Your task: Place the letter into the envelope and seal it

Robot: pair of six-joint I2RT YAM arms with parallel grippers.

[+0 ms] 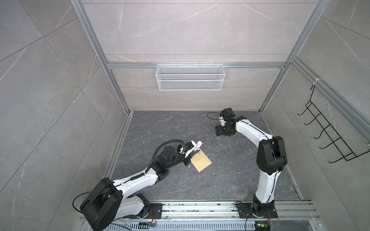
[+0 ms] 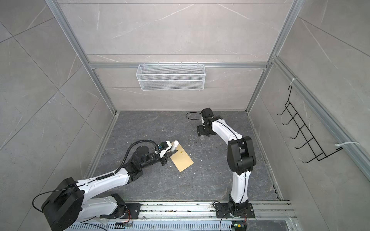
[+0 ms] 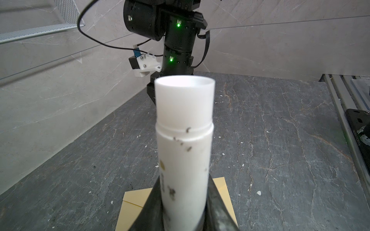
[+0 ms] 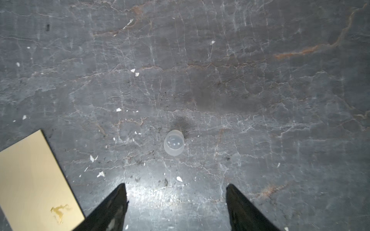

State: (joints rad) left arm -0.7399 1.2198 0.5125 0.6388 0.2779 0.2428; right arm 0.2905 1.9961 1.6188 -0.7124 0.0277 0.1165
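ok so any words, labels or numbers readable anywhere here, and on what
Nothing reads clearly.
white tube: gold print low on its side, too blurred to read.
black plate: white lettering, too small to read.
envelope: no writing, only a yellowish smear.

Dark veined surface [image 4: 260,90] strewn with white flecks [image 4: 133,70], small translucent cap [image 4: 173,145] set near the middle, tan envelope [image 4: 30,180] laid flat at one edge, marked by a yellowish smear [image 4: 59,210], right gripper [image 4: 176,187] shown with jaws spread wide, clear of the cap
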